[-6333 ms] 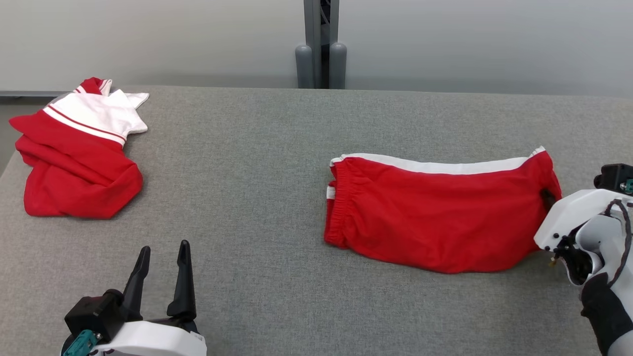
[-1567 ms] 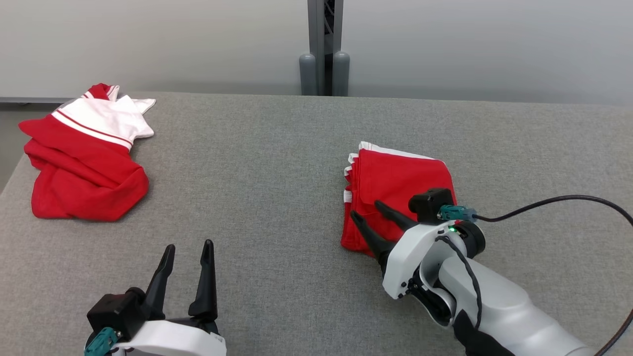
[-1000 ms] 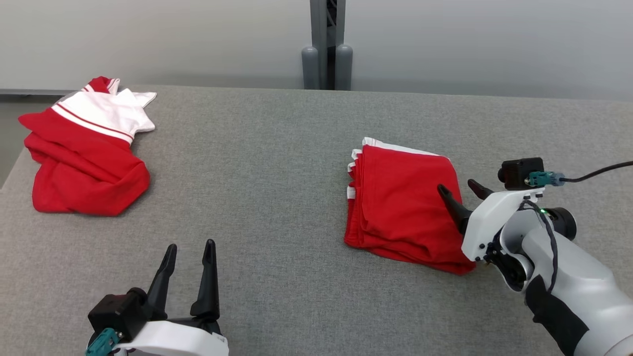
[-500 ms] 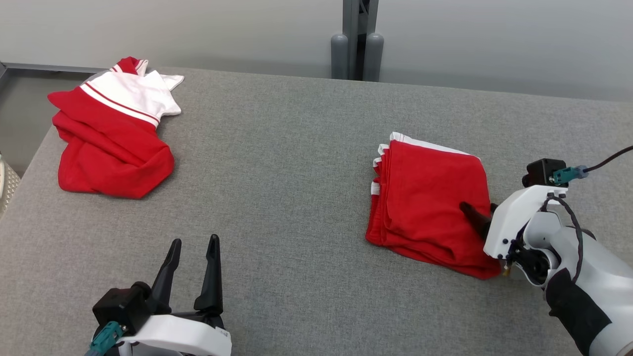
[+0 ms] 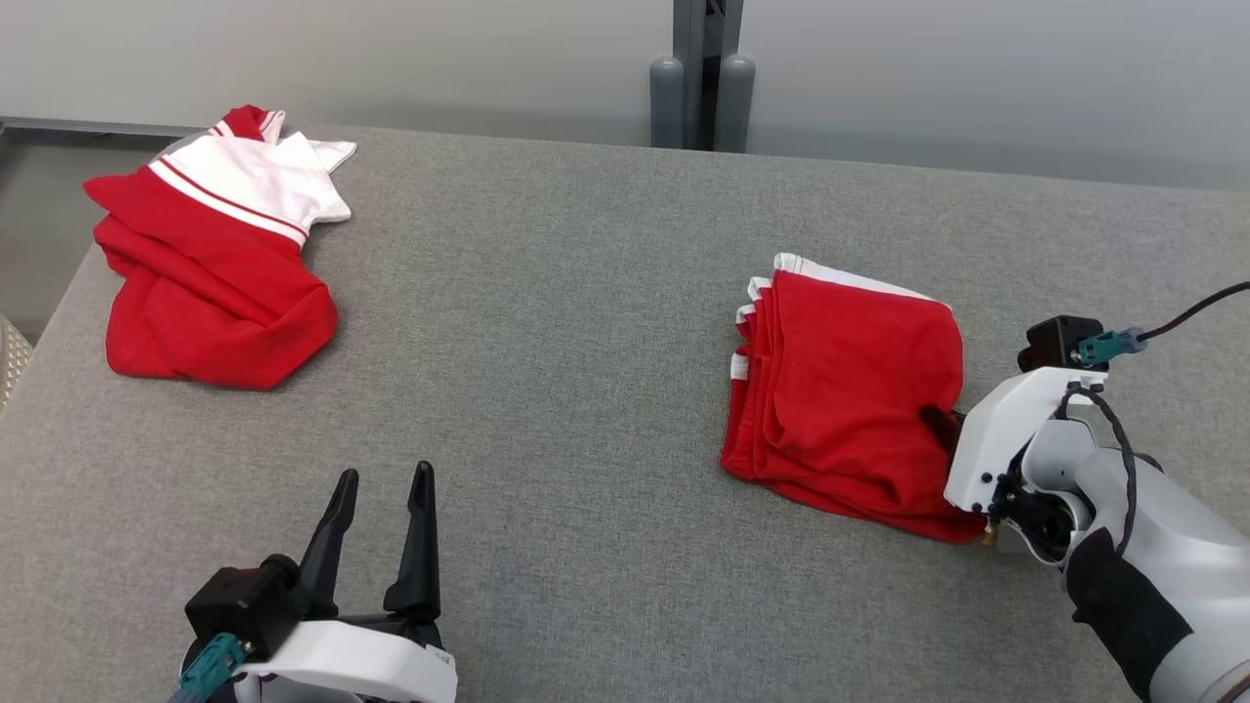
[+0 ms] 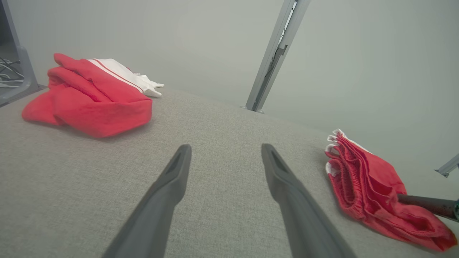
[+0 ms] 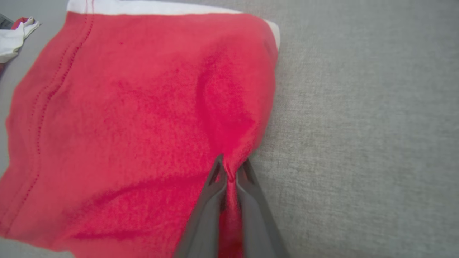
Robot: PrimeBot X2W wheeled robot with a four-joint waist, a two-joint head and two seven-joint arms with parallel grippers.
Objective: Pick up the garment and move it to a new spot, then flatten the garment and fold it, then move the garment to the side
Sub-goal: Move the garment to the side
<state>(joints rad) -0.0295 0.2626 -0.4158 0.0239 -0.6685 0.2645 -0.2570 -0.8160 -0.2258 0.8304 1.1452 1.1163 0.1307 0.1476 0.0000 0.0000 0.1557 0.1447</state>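
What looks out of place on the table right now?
The crumpled garment lies in a heap at the far left corner of the table. The shorts are folded, but their right edge puckers where the right tool pinches it.

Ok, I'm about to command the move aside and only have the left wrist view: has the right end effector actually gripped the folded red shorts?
Observer: Yes, the right wrist view shows the right end effector pinched shut on a raised ridge of the folded red shorts, at their edge.
Operator: What's on the table to their right?
Observer: In the head view, grey table surface, with the right arm's black cable above it.
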